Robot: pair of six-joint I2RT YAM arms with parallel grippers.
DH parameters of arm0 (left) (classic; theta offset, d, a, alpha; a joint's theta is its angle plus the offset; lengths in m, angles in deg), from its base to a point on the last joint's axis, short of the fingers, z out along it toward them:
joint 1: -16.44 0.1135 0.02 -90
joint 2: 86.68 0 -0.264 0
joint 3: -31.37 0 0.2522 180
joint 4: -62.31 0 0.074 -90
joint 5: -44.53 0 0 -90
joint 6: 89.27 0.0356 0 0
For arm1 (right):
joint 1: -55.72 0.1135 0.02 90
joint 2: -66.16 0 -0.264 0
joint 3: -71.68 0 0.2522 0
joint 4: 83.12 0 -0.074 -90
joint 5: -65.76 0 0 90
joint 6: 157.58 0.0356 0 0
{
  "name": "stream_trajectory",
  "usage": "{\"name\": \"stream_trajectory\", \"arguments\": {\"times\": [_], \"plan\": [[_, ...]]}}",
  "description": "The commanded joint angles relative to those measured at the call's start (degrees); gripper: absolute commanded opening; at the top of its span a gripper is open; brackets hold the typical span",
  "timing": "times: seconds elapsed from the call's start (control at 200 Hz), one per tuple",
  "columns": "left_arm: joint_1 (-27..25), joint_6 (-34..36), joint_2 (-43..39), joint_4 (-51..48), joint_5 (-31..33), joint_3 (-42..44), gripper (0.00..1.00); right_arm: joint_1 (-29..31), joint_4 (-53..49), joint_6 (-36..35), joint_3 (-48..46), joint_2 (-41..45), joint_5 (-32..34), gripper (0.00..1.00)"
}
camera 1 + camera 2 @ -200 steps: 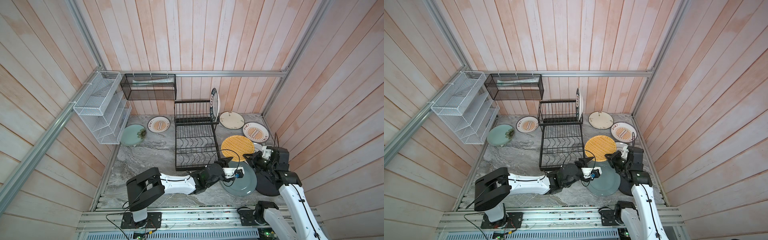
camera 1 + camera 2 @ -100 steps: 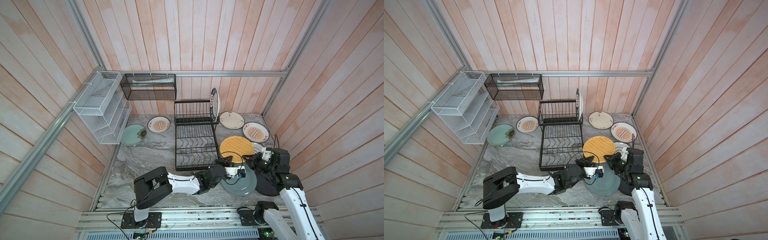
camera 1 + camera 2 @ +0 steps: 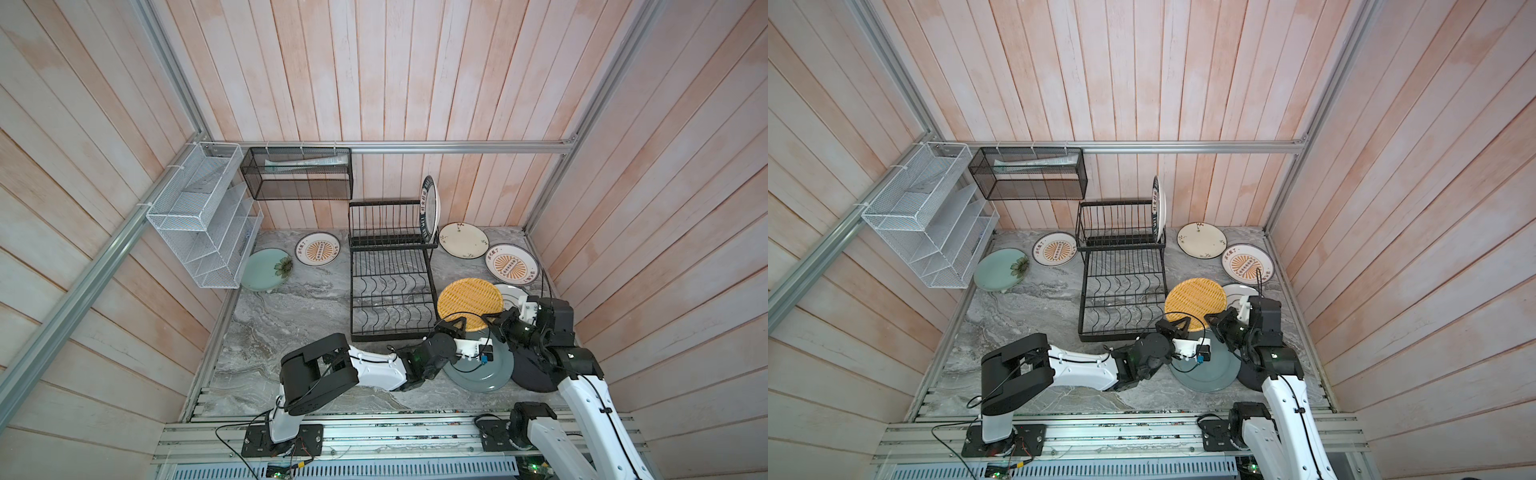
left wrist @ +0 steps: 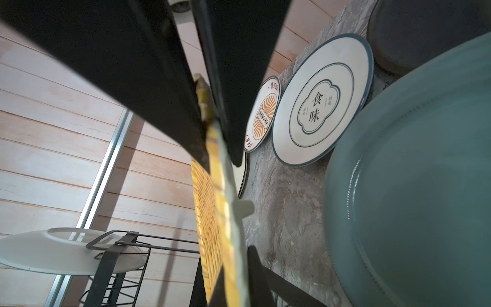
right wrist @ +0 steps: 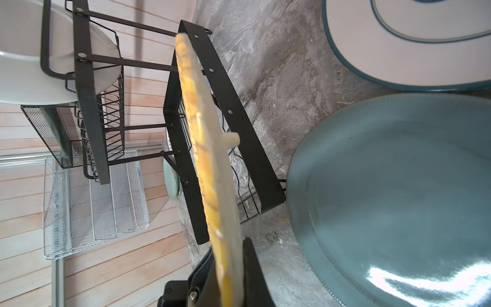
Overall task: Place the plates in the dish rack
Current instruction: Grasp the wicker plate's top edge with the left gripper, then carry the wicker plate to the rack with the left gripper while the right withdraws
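Observation:
The yellow woven-look plate (image 3: 471,303) (image 3: 1196,301) is held up above the counter just right of the black dish rack (image 3: 390,286) (image 3: 1121,286). My left gripper (image 3: 455,324) (image 3: 1179,323) and right gripper (image 3: 492,322) (image 3: 1214,322) are both shut on its near rim, side by side. In the left wrist view the plate's edge (image 4: 210,212) runs between the left gripper (image 4: 235,268). The right wrist view shows the right gripper (image 5: 229,255) pinching the same plate (image 5: 204,133). A white black-ringed plate (image 3: 430,208) stands in the rack's upper tier.
The grey-blue plate (image 3: 482,370) and the black plate (image 3: 532,374) lie under the arms. A ringed white plate (image 3: 513,293), cream floral plate (image 3: 463,240) and sunburst plate (image 3: 512,263) sit right of the rack. A second sunburst plate (image 3: 318,248) and the pale green plate (image 3: 266,269) lie left.
My left gripper's jaws have closed onto the yellow plate's rim. The right gripper has stayed shut on it, and the plate has hardly moved.

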Motion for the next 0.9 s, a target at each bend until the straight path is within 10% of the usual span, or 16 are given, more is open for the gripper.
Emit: {"name": "stream_trajectory", "arguments": {"times": [0.0,0.08,0.27,0.535,0.895], "plan": [[0.3,-5.89,-2.63,6.67,0.55,2.18,0.0,0.4,3.19,4.8,0.84,1.05,-2.81,0.0],[0.13,-6.11,-3.65,6.15,0.79,3.17,0.0,0.42,3.55,3.92,1.09,1.09,-1.97,0.17],[-0.88,-6.41,-6.7,7.72,0.84,6.56,0.0,0.41,5.01,1.53,3.37,-0.77,2.26,0.97],[-4.44,-10.46,-14.6,1.66,1.44,10.6,0.0,0.35,10.4,-4.36,9.01,-8.11,13.12,0.98],[-7.17,-38.16,-37.78,-27.35,-9.81,13.95,0.0,-0.13,26.23,-15.75,5.58,-5.26,19.05,0.98]]}}
